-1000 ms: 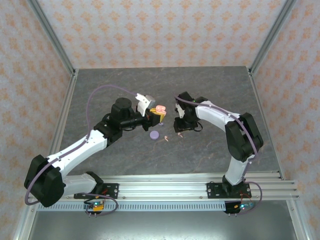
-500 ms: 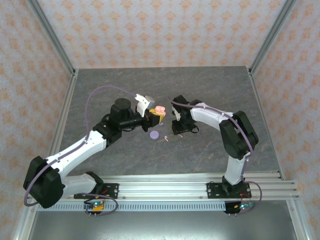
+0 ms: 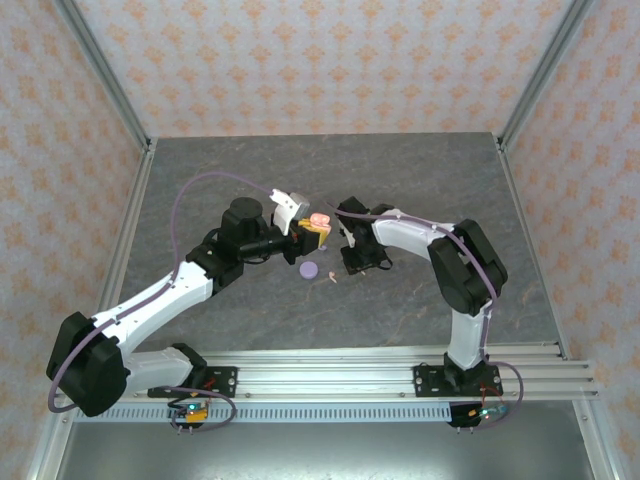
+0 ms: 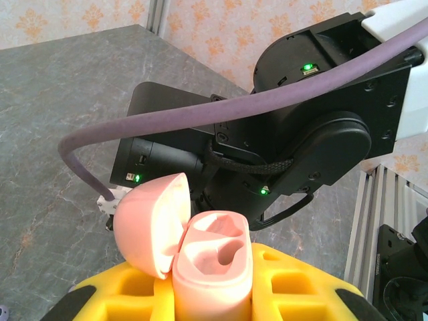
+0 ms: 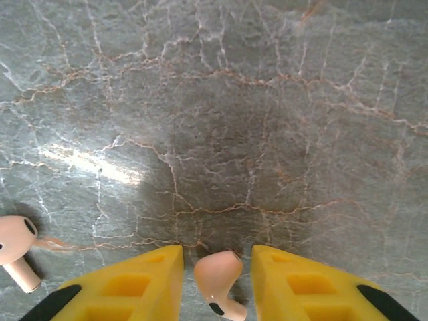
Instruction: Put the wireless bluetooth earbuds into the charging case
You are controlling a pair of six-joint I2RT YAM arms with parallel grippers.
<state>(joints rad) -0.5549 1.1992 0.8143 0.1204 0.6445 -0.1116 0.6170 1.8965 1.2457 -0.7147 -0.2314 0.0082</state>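
Pink earbud (image 5: 217,277) is framed on the grey table (image 5: 267,100) between the right gripper's (image 5: 216,257) parted fingers (image 5: 134,287), untouched either side, stem trailing back toward the wrist, while the open charging case (image 4: 212,257) is clamped in the left gripper (image 4: 214,291) close alongside.

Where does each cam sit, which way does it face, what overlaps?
Top external: above, behind the arm bases, looking down at the grey marbled table; both arms show.
Left wrist: looks past the left gripper, shut on an open pink plastic charging case, toward the right arm.
Right wrist: faces down at the table; right gripper straddles a pink stemmed earbud.
Shared: top and left wrist both show the case.
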